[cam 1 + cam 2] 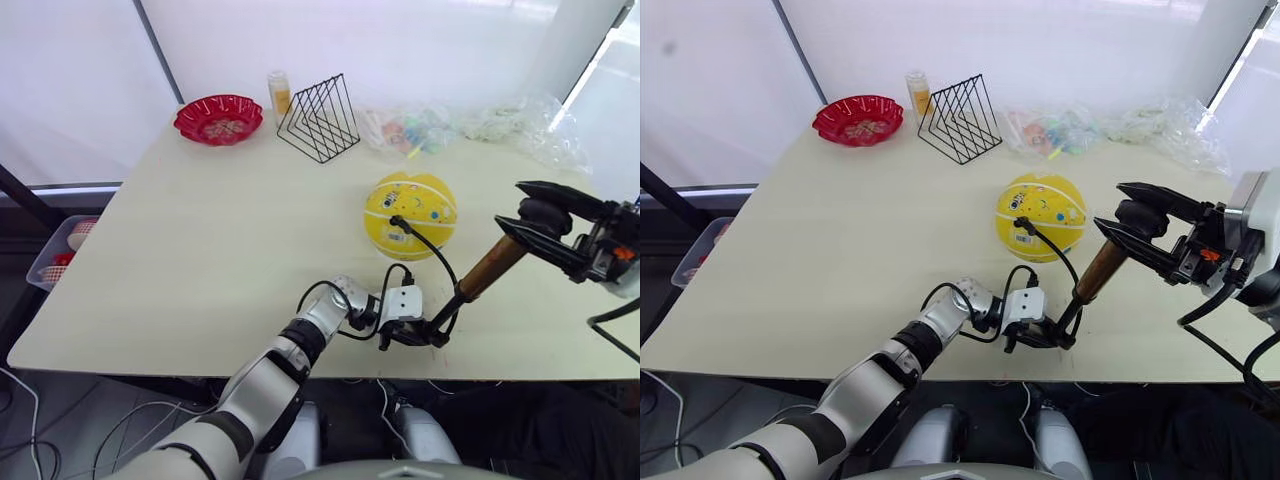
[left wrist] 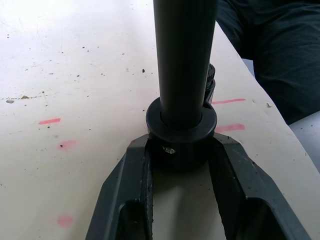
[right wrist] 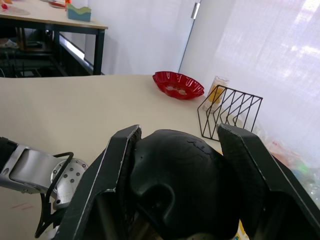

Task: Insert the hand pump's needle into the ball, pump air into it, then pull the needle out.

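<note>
L gripper [image 1: 418, 335] fingers pinch hand pump [image 1: 478, 282] base cap on beige table [image 1: 200, 260], red tape marks beside them. R gripper [image 1: 1140, 232] fingers clamp T-handle [image 3: 180, 185]; hose runs to yellow ball [image 1: 410, 214] beyond, white curtain behind

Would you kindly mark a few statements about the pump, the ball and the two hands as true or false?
1. The left hand clamps the black base of the hand pump against the table. True.
2. The right hand is open and away from the pump. False: it is shut on the black T-handle at the pump's top.
3. The black hose runs from the pump's base up to the yellow ball. True.
4. The ball sits in the red bowl. False: it rests on the table, apart from the bowl.
5. The wire rack stands beside the bowl. True.
</note>
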